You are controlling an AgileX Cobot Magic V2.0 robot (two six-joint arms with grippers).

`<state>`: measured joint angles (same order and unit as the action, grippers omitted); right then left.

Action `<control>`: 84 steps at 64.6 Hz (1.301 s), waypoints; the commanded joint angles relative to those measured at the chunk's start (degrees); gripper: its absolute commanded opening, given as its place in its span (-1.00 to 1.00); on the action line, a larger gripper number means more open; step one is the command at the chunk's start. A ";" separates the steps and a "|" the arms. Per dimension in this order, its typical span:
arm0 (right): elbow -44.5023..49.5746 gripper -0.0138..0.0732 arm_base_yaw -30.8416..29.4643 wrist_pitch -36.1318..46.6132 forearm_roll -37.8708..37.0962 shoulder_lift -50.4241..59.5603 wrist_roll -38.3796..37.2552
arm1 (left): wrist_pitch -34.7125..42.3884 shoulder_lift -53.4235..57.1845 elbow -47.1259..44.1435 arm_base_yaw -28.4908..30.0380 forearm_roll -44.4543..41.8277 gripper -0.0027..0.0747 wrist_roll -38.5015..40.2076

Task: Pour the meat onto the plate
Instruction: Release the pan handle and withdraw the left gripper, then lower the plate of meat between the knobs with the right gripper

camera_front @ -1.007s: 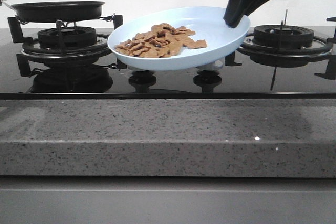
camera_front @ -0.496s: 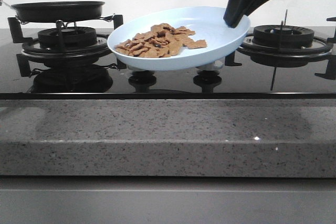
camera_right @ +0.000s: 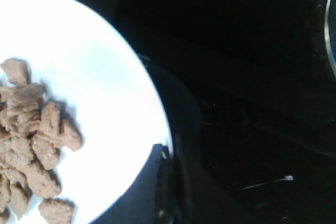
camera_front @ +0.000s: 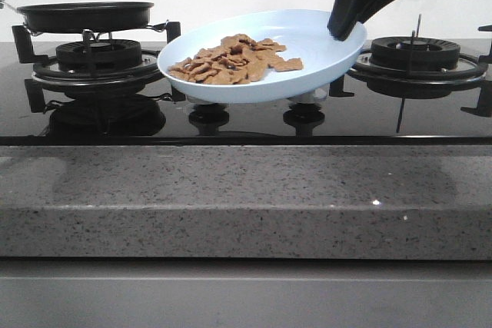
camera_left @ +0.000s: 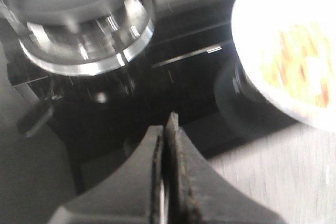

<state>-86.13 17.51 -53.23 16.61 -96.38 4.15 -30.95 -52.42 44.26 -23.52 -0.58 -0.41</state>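
The pale-blue plate (camera_front: 315, 36) hangs tilted over the middle of the stove, its left side lower. The meat (camera_front: 234, 59), a heap of small tan pieces, lies on the plate's lower left half. My right gripper (camera_front: 346, 30) is shut on the plate's raised right rim. In the right wrist view the gripper (camera_right: 167, 153) pinches the plate's rim (camera_right: 105, 66), with the meat (camera_right: 37, 140) beside it. My left gripper (camera_left: 167, 121) is shut and empty above the black glass, between the frying pan (camera_left: 79, 19) and the plate (camera_left: 252, 24). It does not show in the front view.
The black frying pan (camera_front: 84, 14) sits on the left burner. The right burner (camera_front: 415, 55) has a raised black grate. Two stove knobs (camera_front: 209, 113) stand under the plate. A grey stone counter edge (camera_front: 246, 197) runs along the front.
The plate, the meat and my right gripper have not moved. A dark part at the far left edge beside the pan has slipped out of the front view.
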 commanded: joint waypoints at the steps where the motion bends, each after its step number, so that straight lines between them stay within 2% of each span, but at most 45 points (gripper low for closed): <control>1: -1.53 -0.82 0.10 2.27 1.56 2.63 0.48 | 6.16 3.82 -3.17 -2.61 -7.97 -0.99 7.33; 8: -1.53 -0.82 0.10 2.27 1.56 2.63 0.48 | 6.65 8.00 -7.78 -3.59 -17.01 -0.98 14.85; 13: -1.53 -0.82 0.10 2.27 1.56 2.63 0.48 | 7.48 10.44 -9.04 -3.59 -19.73 -0.98 17.32; 24: -1.53 -0.82 0.10 2.27 1.56 2.63 0.48 | 10.41 13.53 -9.38 -3.59 -20.24 -0.98 17.44; 56: -2.61 -0.82 -0.64 4.30 1.86 2.53 0.33 | 14.56 13.52 -9.38 -3.59 -20.24 -0.98 17.44; 84: -18.00 -0.82 -7.36 2.47 9.26 -9.12 0.21 | 14.44 13.52 -9.38 -3.59 -20.24 -0.98 17.44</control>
<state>-99.80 11.01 -52.72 22.29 -105.70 4.19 -20.87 -39.02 33.27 -26.62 -20.23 16.49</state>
